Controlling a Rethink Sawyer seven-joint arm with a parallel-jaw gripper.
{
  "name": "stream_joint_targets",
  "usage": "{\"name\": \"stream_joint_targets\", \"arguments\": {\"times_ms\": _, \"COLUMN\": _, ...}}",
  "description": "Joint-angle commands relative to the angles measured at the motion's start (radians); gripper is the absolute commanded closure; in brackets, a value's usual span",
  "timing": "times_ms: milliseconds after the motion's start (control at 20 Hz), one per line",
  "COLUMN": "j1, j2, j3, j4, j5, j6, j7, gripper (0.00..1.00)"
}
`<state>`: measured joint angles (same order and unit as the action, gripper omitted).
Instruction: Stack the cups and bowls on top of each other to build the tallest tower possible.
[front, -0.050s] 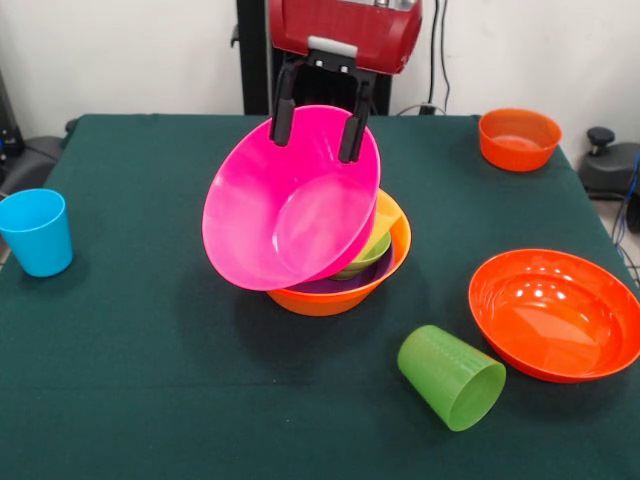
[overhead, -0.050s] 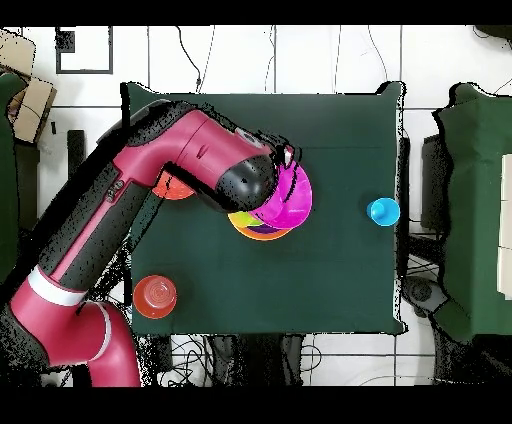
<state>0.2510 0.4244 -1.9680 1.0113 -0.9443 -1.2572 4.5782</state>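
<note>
Green felt covered the table (front, -0.050s: 140, 390), with a pale wall behind it. At its middle stood the tower (front, -0.050s: 375, 262): a large orange bowl (front, -0.050s: 330, 298) with a purple bowl (front, -0.050s: 335, 285), a small green bowl (front, -0.050s: 368, 255) and a yellow cup (front, -0.050s: 385, 215) nested inside. Over it was the large pink bowl (front, -0.050s: 290, 210), tilted steeply with its mouth towards the camera; the gripper (front, -0.050s: 314, 130) was open at its upper rim. Its lower edge seemed to touch the stack (contact was hard to confirm).

The step in hand looked like adding the pink bowl to the tower. The next move probably called for levelling it and centring it, or it could slide off.

Further out lay the lime green cup (front, -0.050s: 452, 377) on its side, the shallow red-orange bowl (front, -0.050s: 556, 313), the small orange bowl (front, -0.050s: 519, 138) and the upright blue cup (front, -0.050s: 37, 231).
</note>
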Motion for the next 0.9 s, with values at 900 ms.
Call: {"name": "stream_joint_targets", "arguments": {"times_ms": 900, "j1": -0.011, "j2": 0.082, "j3": 0.044, "j4": -0.151, "j5": 0.055, "j6": -0.067, "j7": 0.186, "gripper": 0.0}}
